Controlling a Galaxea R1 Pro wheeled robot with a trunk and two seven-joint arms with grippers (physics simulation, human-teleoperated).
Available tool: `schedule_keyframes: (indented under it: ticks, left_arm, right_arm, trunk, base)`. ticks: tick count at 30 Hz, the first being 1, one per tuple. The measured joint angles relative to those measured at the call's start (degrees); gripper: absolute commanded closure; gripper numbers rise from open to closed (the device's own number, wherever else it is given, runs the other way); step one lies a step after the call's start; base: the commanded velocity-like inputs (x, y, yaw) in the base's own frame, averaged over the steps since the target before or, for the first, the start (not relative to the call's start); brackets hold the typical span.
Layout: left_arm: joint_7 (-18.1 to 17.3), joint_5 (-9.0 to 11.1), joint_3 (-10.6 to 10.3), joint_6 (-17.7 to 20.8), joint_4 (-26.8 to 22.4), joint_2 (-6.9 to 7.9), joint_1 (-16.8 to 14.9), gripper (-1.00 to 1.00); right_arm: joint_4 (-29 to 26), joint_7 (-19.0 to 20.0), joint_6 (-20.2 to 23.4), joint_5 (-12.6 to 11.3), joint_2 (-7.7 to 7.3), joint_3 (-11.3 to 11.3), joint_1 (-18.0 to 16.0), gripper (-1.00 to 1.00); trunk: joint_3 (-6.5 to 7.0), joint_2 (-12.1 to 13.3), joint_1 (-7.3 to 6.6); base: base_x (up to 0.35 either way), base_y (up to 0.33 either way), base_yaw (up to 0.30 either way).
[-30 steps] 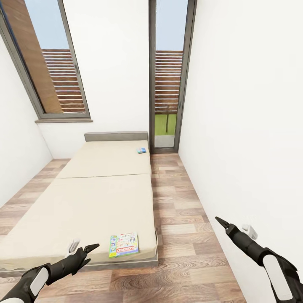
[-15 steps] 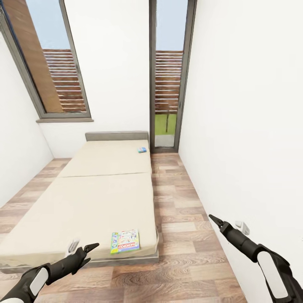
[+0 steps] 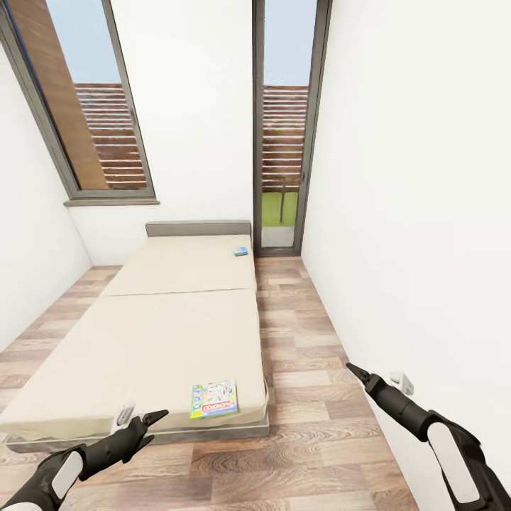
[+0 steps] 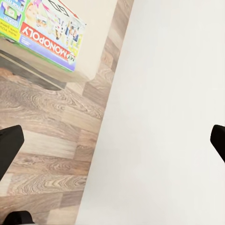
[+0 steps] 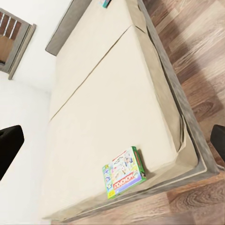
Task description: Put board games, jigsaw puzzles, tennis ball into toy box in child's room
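Observation:
On the bed (image 3: 156,333), a green-edged board game (image 3: 213,399) lies flat at the near right corner of the beige mattress. A small blue board game (image 3: 240,251) sits at the far right by the grey headboard. My left gripper (image 3: 142,415) hovers open just before the bed's foot, left of the green-edged game. My right gripper (image 3: 376,376) is open over the floor by the right wall. The left wrist view shows the green-edged board game (image 4: 44,28) on the bed's corner. The right wrist view takes in the bed (image 5: 108,108), the green-edged game (image 5: 123,172) and the blue game (image 5: 106,3).
A strip of wood-plank floor (image 3: 305,341) runs between the bed and the white right wall (image 3: 411,213). A tall glass door (image 3: 282,142) stands at the far end and a large window (image 3: 85,106) at the back left. More floor lies left of the bed.
The whole view has shifted slightly, so the bed and games sit a little higher in the picture. My right gripper has drifted a little left. The left gripper holds its place.

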Motion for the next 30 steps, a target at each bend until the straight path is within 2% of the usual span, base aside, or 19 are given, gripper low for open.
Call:
schedule_keyframes:
  ticks: [5,18,30]
  left_arm:
    - [0.09,0.0,0.01,-0.03,0.0,-0.09,0.0,-1.0]
    - [0.17,0.0,-0.05,0.02,0.0,-0.27,0.0,-1.0]
    - [0.13,0.0,-0.07,0.04,-0.06,-0.28,0.0,-1.0]
  right_arm:
    - [-0.02,-0.04,-0.05,0.1,0.04,1.06,0.0,-1.0]
    - [-0.02,-0.5,-0.66,0.32,0.14,6.03,-0.08,-1.0]
    - [0.12,-0.51,-0.73,0.04,0.07,6.84,-0.09,-1.0]
  trunk:
    - [0.0,0.0,0.0]
    - [-2.34,-5.22,2.86]
    - [-4.51,-10.05,5.5]
  base:
    - [-0.005,0.001,0.0]
    - [0.0,0.0,0.0]
    - [0.0,0.0,0.0]
